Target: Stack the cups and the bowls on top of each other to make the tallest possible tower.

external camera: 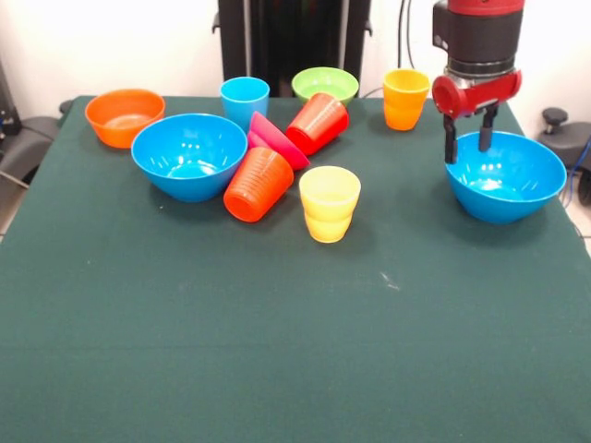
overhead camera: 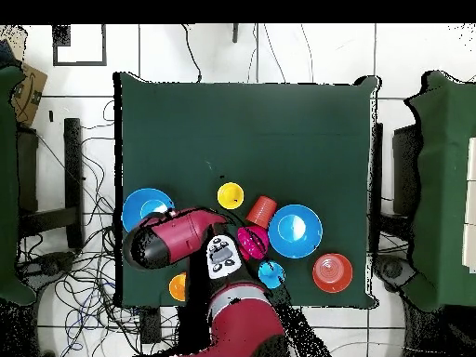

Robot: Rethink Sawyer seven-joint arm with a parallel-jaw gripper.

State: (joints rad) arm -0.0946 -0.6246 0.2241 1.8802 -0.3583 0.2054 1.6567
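Note:
My gripper (external camera: 467, 146) is open and empty. Its two black fingers (external camera: 450, 138) hang at the far left rim of the right-hand large blue bowl (external camera: 505, 175), which also shows in the overhead view (overhead camera: 144, 204). A second large blue bowl (external camera: 189, 155) stands at the left, with an orange bowl (external camera: 124, 115) behind it. A light blue cup (external camera: 245, 100), a lime-green bowl (external camera: 325, 85) and a yellow-orange cup (external camera: 405, 99) stand upright at the back. A red cup (external camera: 317, 123) and an orange cup (external camera: 259, 185) lie on their sides around a tilted pink-red bowl (external camera: 277, 140). A pale yellow cup (external camera: 330, 203) stands upright.
The green table cloth (external camera: 277, 351) stretches toward the near edge. In the overhead view my arm (overhead camera: 177, 237) covers part of the back row, and cables lie on the floor (overhead camera: 74, 279) around the table.

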